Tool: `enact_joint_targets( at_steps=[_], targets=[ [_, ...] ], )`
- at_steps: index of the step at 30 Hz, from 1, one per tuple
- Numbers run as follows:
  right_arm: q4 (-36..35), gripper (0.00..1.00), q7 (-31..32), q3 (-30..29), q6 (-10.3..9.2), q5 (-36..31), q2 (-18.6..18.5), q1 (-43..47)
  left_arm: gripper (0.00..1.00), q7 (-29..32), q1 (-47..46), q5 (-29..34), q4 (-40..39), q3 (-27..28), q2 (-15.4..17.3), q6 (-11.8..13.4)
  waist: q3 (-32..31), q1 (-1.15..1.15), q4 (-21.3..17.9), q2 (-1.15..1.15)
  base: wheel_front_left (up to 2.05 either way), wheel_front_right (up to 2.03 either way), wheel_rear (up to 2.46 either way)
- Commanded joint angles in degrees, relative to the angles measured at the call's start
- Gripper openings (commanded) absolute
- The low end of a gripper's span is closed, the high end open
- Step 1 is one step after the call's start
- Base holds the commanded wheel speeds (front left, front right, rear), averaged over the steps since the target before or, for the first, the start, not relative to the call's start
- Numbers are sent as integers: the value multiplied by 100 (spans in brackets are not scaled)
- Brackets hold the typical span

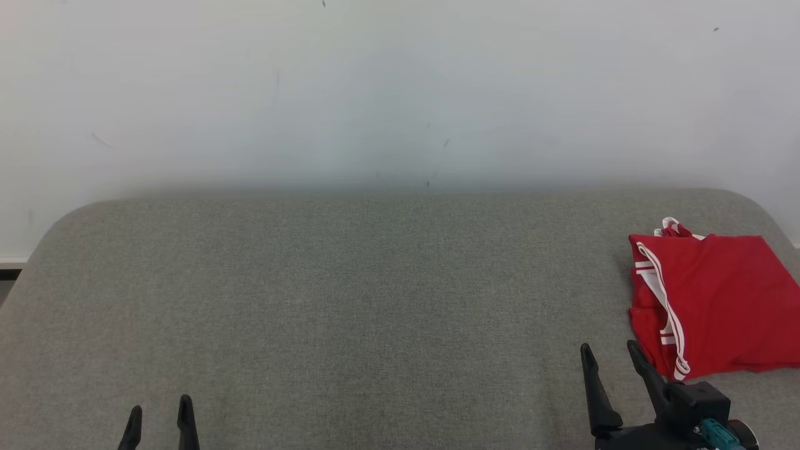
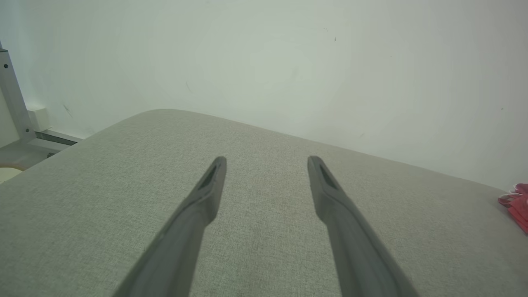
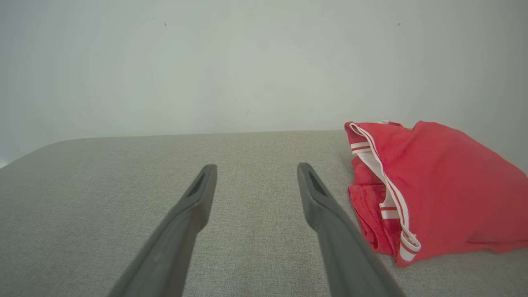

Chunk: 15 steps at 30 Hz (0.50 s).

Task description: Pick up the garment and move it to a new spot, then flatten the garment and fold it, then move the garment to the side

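Left hand (image 1: pixel 160 405): spread wide and empty, low at the near left of the desk (image 1: pixel 375 300), fingers pointing toward the wall (image 1: pixel 375 94).
Desk middle: plain grey cloth surface with rounded far corners; I see nothing lying on it between my two hands.
Right hand (image 1: pixel 609 345): spread wide and holding nothing, at the near right; its outer finger is just beside the garment's near left corner, and I cannot tell if it touches.
Garment (image 1: pixel 719 300): red with white stripes, at the far right of the desk and running past the right edge of the head view. It lies as a rough folded rectangle, with the striped edge loose and bunched along its left side.
Done, as I judge: the garment looks folded and set to the side, which fits the last step.
Left, as I judge: little or nothing, unless that loose striped edge calls for a tidier fold.
Around: pale wall behind; a metal frame (image 2: pixel 12 95) beyond the desk's left end.
In the way: nothing blocks my reach; the desk's right edge is close to the garment.
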Motion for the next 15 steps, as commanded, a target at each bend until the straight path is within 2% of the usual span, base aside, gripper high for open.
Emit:
enact_joint_targets(
  at_steps=[1,15],
  targets=[
    [-19,100,3,-13,2,4,5,60,100,-17,58,86,13,35,-17,-3,5,0,-4,0,0,0,0],
    [7,100,-8,-24,2,64,2,40,100,-18,-21,200,73,82,-138,-176,87,0,7,0,0,0,0]
  ],
)
